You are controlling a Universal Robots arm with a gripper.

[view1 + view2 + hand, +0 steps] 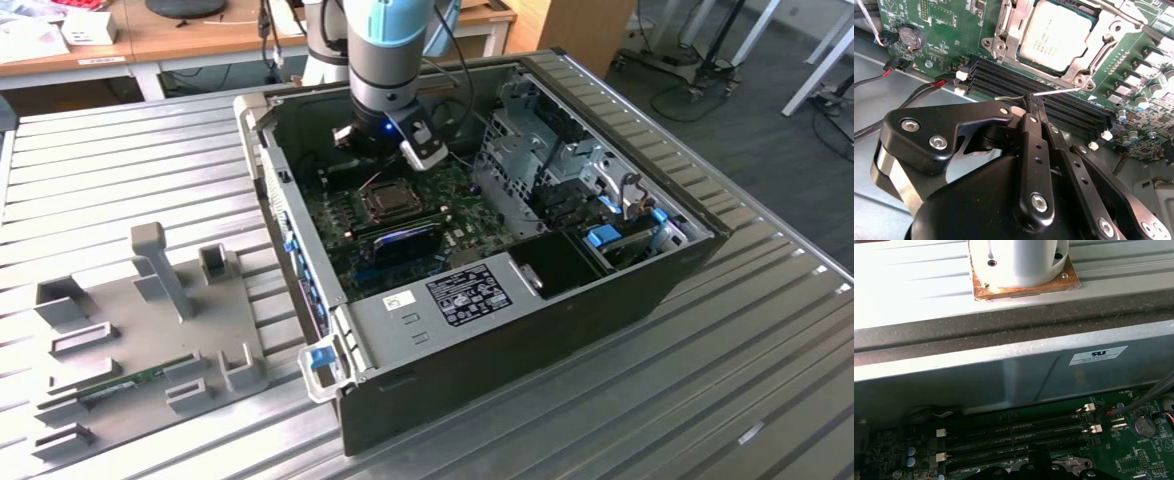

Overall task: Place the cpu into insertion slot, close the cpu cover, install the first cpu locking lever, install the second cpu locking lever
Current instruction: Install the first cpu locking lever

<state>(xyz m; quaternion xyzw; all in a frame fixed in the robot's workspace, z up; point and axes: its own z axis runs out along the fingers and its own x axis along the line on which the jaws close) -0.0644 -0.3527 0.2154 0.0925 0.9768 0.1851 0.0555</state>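
— Black linkage up close, tapering to fingers (1034, 101). Open or closed?
— Closed, near enough: tips drawn together with no gap to speak of, resting on thin wire lever (1059, 90) just above memory slots (999, 80). Pinching that wire or only pressing on it, impossible to say.
— And just past lever?
— Cpu (1056, 35), lying flat in slot (989, 45), grey top up. Cover (1010, 30) down over it, framing its edges.
— So two steps done?
— Looks so: seated and covered. By that reckoning, on to levers.
— Either one latched?
— Not this one, seemingly: running out at a slant from cover's corner across memory slots, hooked end beside tips. Other lever (1119, 12) lying along far edge of cover; hooked down or free, too hard to tell.
— So both left to finish?
— At least one, probably; second unclear.
— Farther out?
— In exterior view, arm (387, 60) reaching down into open case (627, 300) laid on ribbed bench (134, 150). Grey jig (134, 340) well apart, toward exterior view's left.
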